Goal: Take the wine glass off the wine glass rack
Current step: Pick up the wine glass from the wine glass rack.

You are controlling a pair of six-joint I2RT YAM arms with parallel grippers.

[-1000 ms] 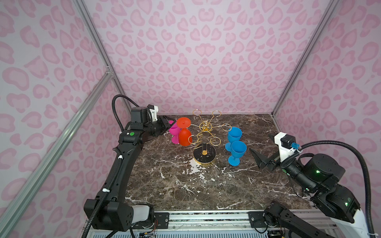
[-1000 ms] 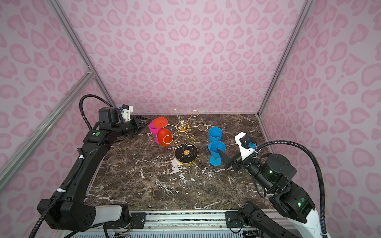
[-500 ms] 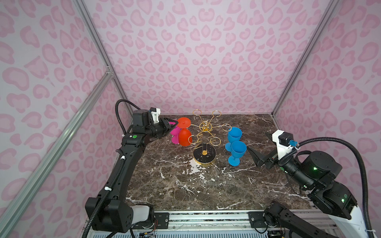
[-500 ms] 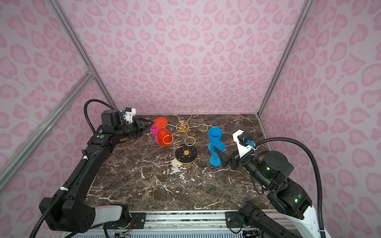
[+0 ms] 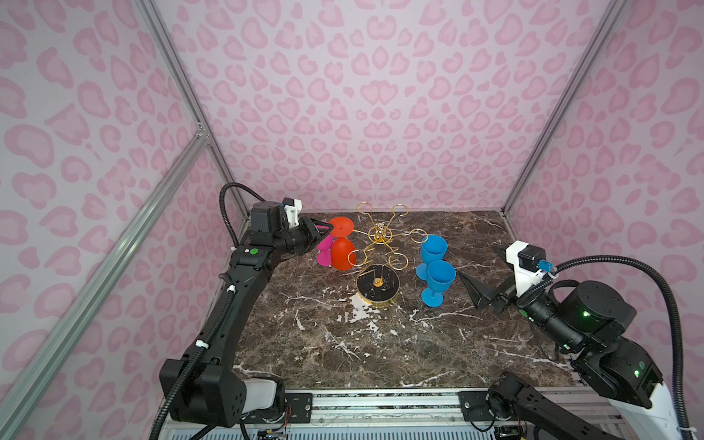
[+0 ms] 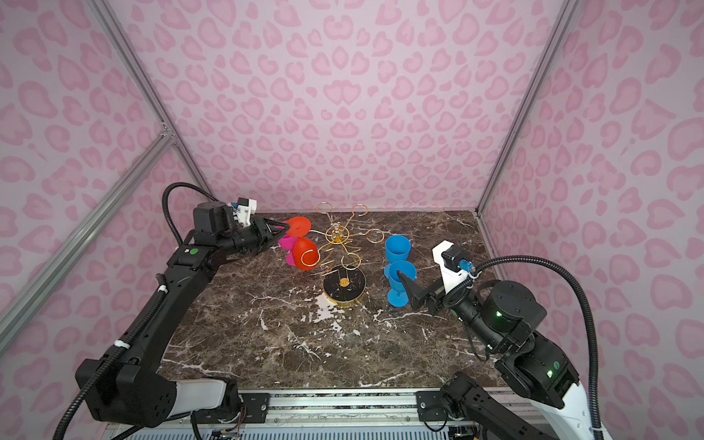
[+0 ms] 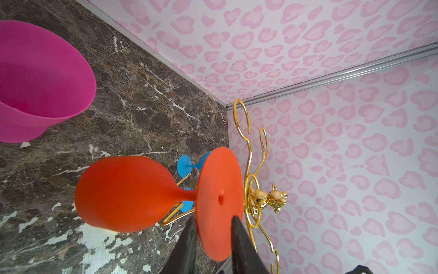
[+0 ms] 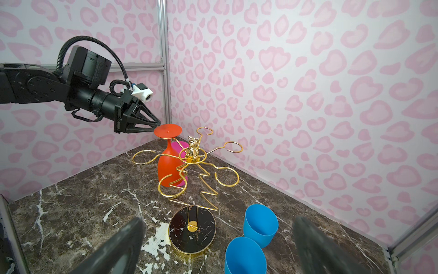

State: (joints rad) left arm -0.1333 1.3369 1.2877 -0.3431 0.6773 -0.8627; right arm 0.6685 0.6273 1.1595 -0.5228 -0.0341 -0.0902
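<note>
Orange glass [image 7: 132, 194] hangs bowl-down on rack [image 5: 367, 285] arm, stem vertical, foot on top. Left end effector [image 7: 214, 219] sits right at the foot's rim, fingers [image 7: 188, 239] close-set either side of it (pinch unclear). Right end effector [image 8: 219, 221] gapes wide, empty, well apart beyond the rack.

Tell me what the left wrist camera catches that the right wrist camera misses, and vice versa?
Only left wrist: the inside of the open bowl of the pink wine glass, and the left pincer close up, a finger either side of the foot of the orange wine glass. Only right wrist: the round black base of the wine glass rack, the left arm, the open right pincer. Both: the orange wine glass hanging upside down on that rack.
</note>
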